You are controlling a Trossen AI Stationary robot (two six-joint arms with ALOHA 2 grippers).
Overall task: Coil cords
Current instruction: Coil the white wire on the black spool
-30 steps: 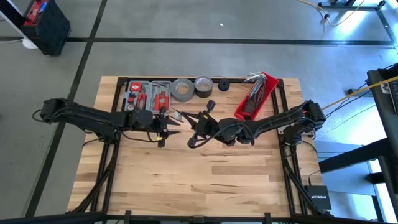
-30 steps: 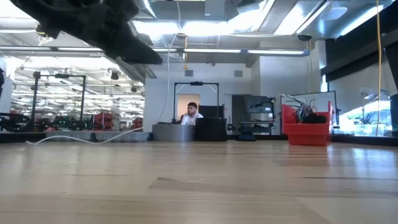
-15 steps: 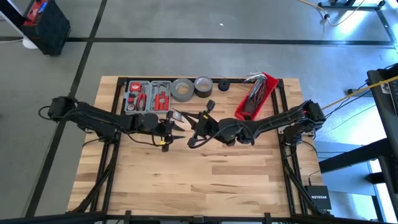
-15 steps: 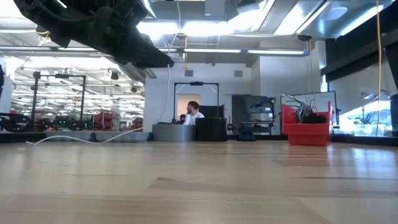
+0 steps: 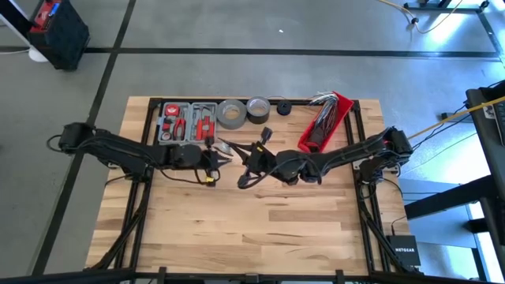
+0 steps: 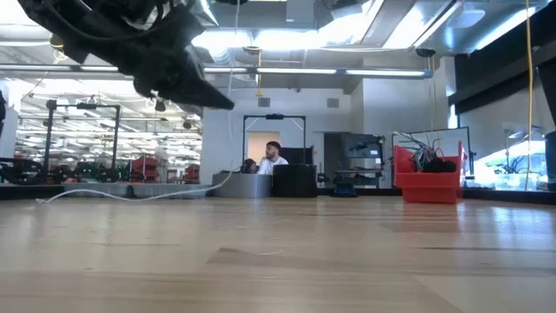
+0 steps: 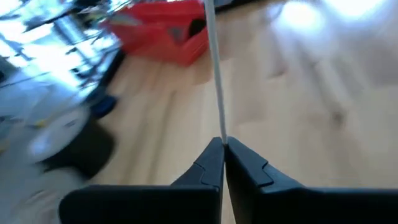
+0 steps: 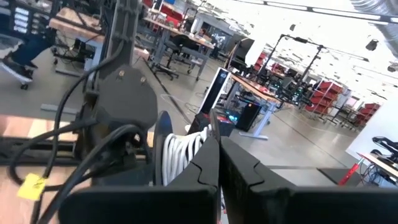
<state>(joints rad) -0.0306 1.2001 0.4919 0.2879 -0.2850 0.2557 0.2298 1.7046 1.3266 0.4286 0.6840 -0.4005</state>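
The thin white cord (image 7: 214, 74) runs straight out from my left gripper (image 7: 222, 144), which is shut on it above the table's middle (image 5: 227, 162). More of the cord lies along the table's far part (image 6: 104, 193). Facing the left gripper, my right gripper (image 5: 246, 155) is held level with its fingers shut (image 8: 219, 146). Several turns of white cord (image 8: 180, 155) sit wound close beside one of its fingers. What they are wound on is hidden. My left gripper pinches one strand of the cord (image 7: 221, 135) between its two fingertips. The cord leaves the tips in a straight, taut line, clear of the table. My right gripper has the wound turns against its finger (image 8: 202, 165); I cannot tell whether its fingers pinch a strand.
Along the far edge stand a grey tool case (image 5: 188, 122), two grey tape rolls (image 5: 231, 113) (image 5: 258, 108), a small black thing (image 5: 282, 108) and a red bin (image 5: 325, 120). The near half of the table (image 5: 252, 229) is bare wood. A person (image 6: 274, 156) sits in the room behind.
My left gripper has moved a little toward the right gripper, rolled slightly, and shut on the cord; its fingers stood wide apart a second ago. The end of the cord's table-lying stretch nearest the grippers has sunk toward the wood.
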